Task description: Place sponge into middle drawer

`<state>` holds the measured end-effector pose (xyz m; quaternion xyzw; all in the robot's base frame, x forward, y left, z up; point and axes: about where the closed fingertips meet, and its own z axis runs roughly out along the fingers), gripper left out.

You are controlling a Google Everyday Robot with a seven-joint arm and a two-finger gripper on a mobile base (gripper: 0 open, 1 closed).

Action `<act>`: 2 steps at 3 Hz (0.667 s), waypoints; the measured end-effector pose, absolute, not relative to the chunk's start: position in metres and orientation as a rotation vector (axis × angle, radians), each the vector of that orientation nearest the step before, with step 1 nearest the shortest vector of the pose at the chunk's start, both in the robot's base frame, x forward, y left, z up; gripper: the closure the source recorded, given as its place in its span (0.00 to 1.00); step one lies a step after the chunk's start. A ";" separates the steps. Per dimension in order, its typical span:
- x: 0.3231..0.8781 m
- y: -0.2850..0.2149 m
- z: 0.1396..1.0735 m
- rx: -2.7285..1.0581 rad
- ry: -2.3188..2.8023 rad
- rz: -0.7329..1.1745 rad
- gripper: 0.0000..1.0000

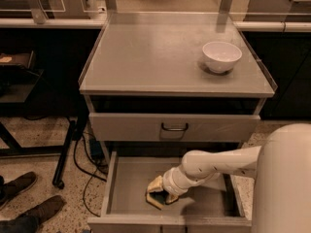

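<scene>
- Lying low in the centre of the frame, 1 sponge (155, 185) rests on the floor of the open middle drawer (130, 181), near its front.
- The gripper (163, 196) reaches into that drawer and touches the sponge; whether it clasps it cannot be told.
- The arm (214, 163) hides part of the sponge.
- 1 white bowl (221, 56) stands upper right on the cabinet top (155, 57).
- 2 shoes (29, 198) show lower left.
</scene>
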<state>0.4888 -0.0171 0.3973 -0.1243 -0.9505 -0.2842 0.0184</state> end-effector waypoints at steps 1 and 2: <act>0.489 -0.017 0.397 -0.386 -2.951 -0.883 0.00; 0.489 -0.017 0.397 -0.386 -2.951 -0.883 0.00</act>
